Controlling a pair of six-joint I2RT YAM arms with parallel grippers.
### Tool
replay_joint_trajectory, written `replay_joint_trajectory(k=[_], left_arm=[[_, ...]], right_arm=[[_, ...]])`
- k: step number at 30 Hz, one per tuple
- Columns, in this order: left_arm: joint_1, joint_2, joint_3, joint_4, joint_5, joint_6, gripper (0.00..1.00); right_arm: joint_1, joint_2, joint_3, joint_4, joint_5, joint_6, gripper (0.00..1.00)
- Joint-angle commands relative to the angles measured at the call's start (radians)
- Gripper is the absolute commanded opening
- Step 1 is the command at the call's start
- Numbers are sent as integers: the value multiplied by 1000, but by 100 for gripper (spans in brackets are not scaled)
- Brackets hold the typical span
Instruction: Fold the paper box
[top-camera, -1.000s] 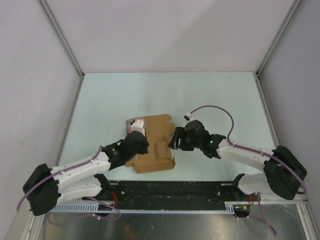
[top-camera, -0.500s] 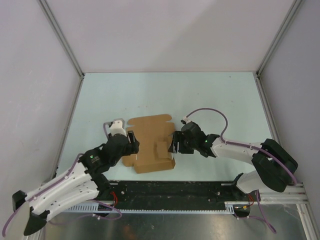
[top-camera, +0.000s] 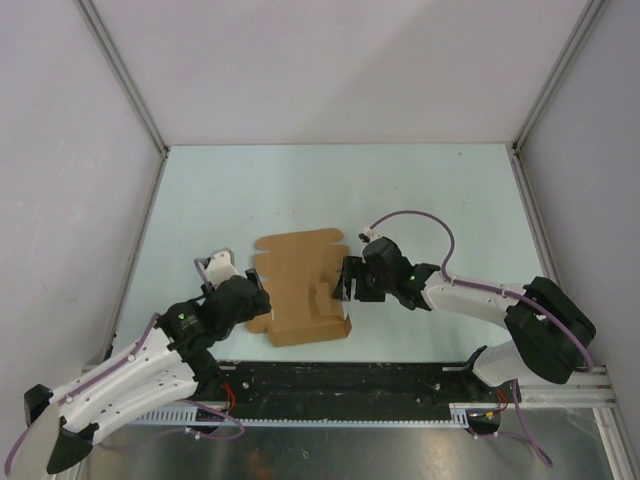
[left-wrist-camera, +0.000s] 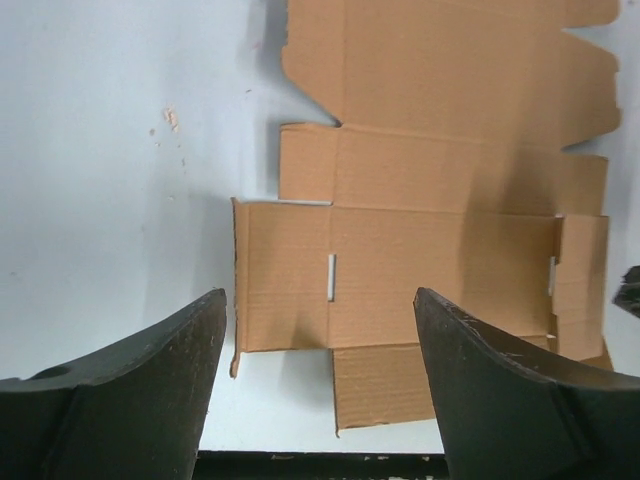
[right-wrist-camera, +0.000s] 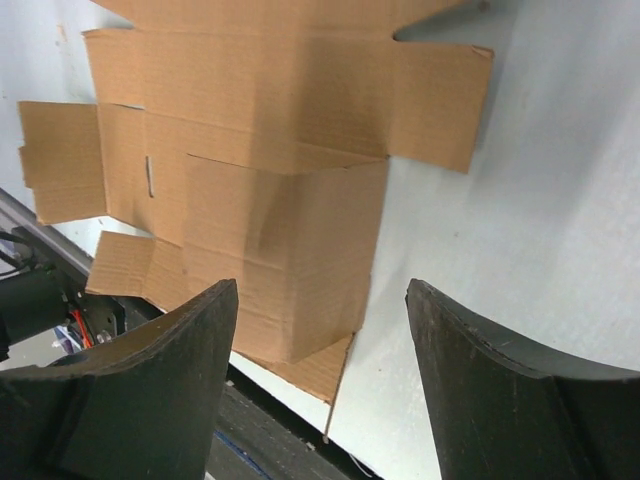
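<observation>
The paper box is a flat brown die-cut cardboard sheet lying near the table's front edge. My left gripper hovers at its left edge, open, with nothing between its fingers. In the left wrist view the paper box lies flat beyond the left gripper, its slots and side tabs showing. My right gripper is at the sheet's right edge, also open. In the right wrist view one panel of the paper box stands raised just ahead of the right gripper, untouched.
A black rail runs along the table's near edge, close under the sheet's front flap. Grey walls with metal corner posts enclose the left, back and right. A few small specks lie left of the sheet.
My left gripper has opened, let go of the sheet's left side and drawn back to the near left; that side now lies flat. My right gripper has opened a little.
</observation>
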Motion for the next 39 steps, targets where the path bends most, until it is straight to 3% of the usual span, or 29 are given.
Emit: replay_joint_trajectory(k=[1, 8, 24, 25, 28, 32, 36, 39], left_arm=[[6, -11, -29, -43, -28, -108, 83], [6, 10, -83, -43, -43, -160, 82], [6, 124, -106, -17, -68, -197, 51], [6, 124, -108, -10, -64, -190, 51], [6, 116, -109, -12, -58, -187, 65], [6, 44, -103, -15, -72, -199, 75], [9, -39, -21, -20, -147, -135, 74], [61, 42, 80, -98, -170, -96, 73]], right_arm=[[6, -17, 70, 4, -10, -35, 75], [8, 54, 96, 2, -20, -39, 77], [11, 103, 98, 10, -21, -42, 78], [11, 104, 98, 10, -21, -42, 78], [11, 107, 98, 10, -23, -40, 78], [11, 106, 96, 16, -29, -42, 78], [11, 109, 98, 12, -30, -45, 78], [11, 111, 98, 15, -30, -46, 78]])
